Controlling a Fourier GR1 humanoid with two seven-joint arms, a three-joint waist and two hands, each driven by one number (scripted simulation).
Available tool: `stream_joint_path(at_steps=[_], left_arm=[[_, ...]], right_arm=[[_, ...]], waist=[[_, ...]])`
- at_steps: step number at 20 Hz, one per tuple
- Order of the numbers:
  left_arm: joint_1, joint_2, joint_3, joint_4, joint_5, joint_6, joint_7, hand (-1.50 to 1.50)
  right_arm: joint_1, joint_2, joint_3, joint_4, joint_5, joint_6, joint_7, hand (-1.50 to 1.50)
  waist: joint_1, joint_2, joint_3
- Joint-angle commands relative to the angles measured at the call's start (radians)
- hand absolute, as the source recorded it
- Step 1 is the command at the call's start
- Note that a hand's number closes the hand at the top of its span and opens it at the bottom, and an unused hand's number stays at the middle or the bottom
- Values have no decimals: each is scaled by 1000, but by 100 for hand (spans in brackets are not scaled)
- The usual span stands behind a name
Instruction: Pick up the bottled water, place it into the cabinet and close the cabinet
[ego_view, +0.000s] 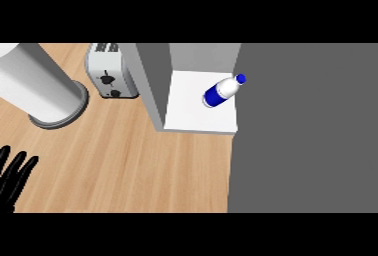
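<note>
Head view: wooden counter (133, 165), grey wall (303, 130), toaster (109, 77).

The wooden counter (125, 165) carried a toaster (111, 70) and a large white cylinder (37, 85); the cabinet's white shelf (188, 112) bore the bottled water (221, 91).

Even, bright, diffuse light; no visible source. Pale wooden desk (133, 165) uniformly lit, no glare. Faint dark contact shadow under large white cylinder (37, 82) at upper left of frame. White cabinet shelf (193, 112) bright, almost shadeless; grey cabinet wall (151, 85) darker. Soft highlight on white-and-blue plastic water bottle (221, 91). Large flat grey panel (306, 130) at right featureless. Edges straight, no noticeable distortion.
</note>
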Motion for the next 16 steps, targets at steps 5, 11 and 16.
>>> stream_joint_path(at_steps=[5, 11, 16], left_arm=[[71, 57, 86, 17, 43, -66, -18, -150], [111, 84, 117, 1, 65, -117, -25, -150], [134, 103, 155, 26, 82, -165, -38, -150]], right_arm=[[-133, 12, 103, -224, 146, -174, 148, 150], [-273, 59, 242, -160, 169, -296, 230, 150], [-433, 118, 340, -106, 170, -412, 303, 150]], waist=[[5, -2, -2], [26, -4, -1], [43, 2, -3]])
